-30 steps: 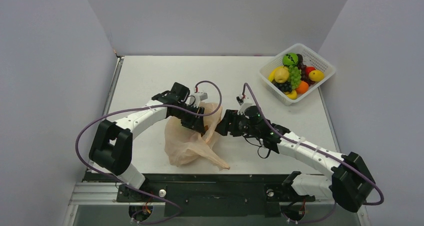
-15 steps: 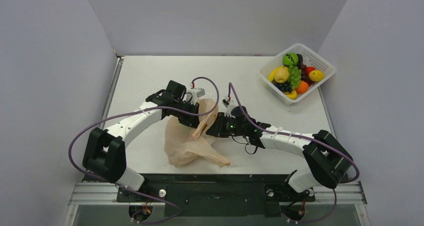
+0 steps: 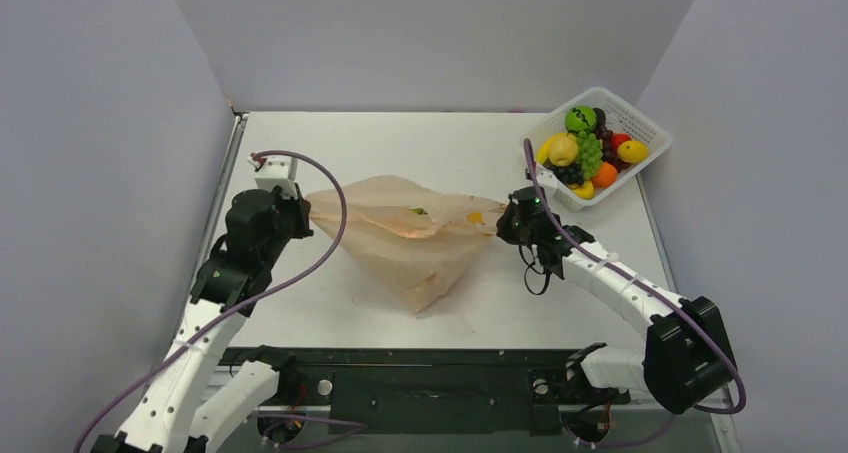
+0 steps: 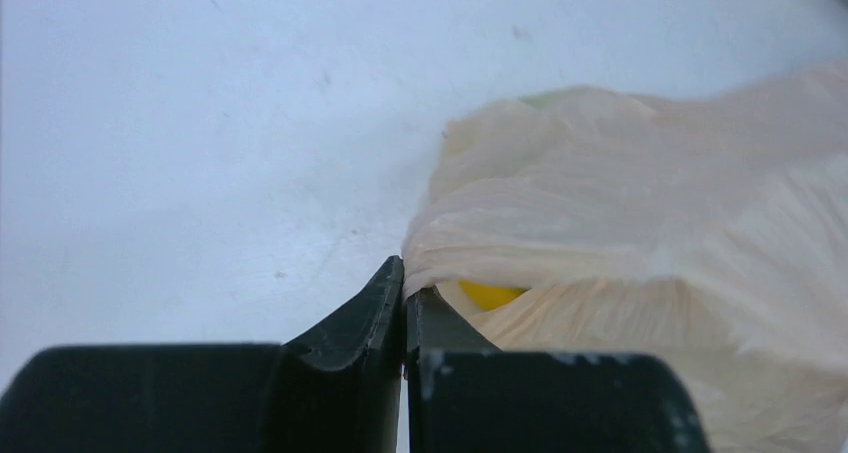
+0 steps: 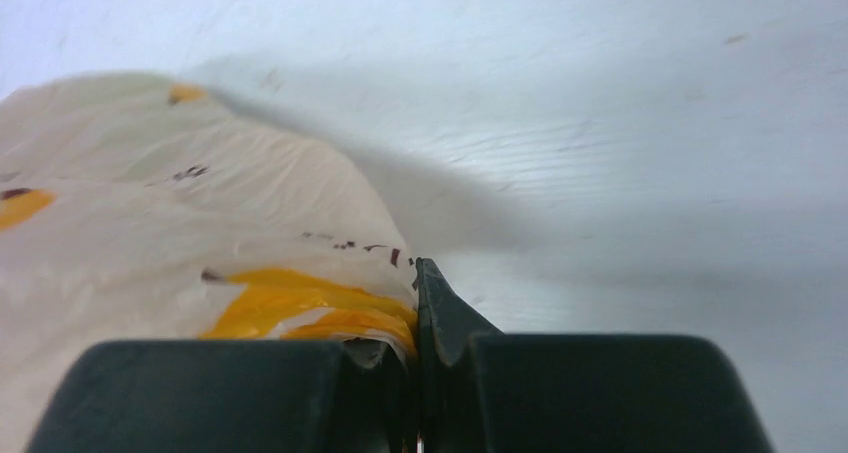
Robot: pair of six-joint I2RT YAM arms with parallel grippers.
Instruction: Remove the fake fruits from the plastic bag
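Observation:
The peach-orange plastic bag (image 3: 410, 243) hangs stretched between my two grippers above the table. My left gripper (image 3: 307, 213) is shut on the bag's left edge, and its jaws (image 4: 405, 281) pinch the film. My right gripper (image 3: 501, 221) is shut on the right edge, with the plastic bag (image 5: 150, 203) clamped between the fingers (image 5: 440, 318). The fake fruits are mostly hidden inside. A green patch (image 3: 418, 211) shows through the film. In the left wrist view something yellow (image 4: 490, 293) sits in a fold of the plastic bag (image 4: 650, 233).
A white lattice basket (image 3: 640, 123) stands at the back right of the table, holding several other toy fruits, among them green grapes (image 3: 590, 155). Grey walls enclose the table on three sides. The left arm's purple cable (image 3: 335, 228) loops in front of the bag.
Both grippers closed on the bag and drew apart, the left going left and the right going right. The crumpled bag is now lifted and pulled wide.

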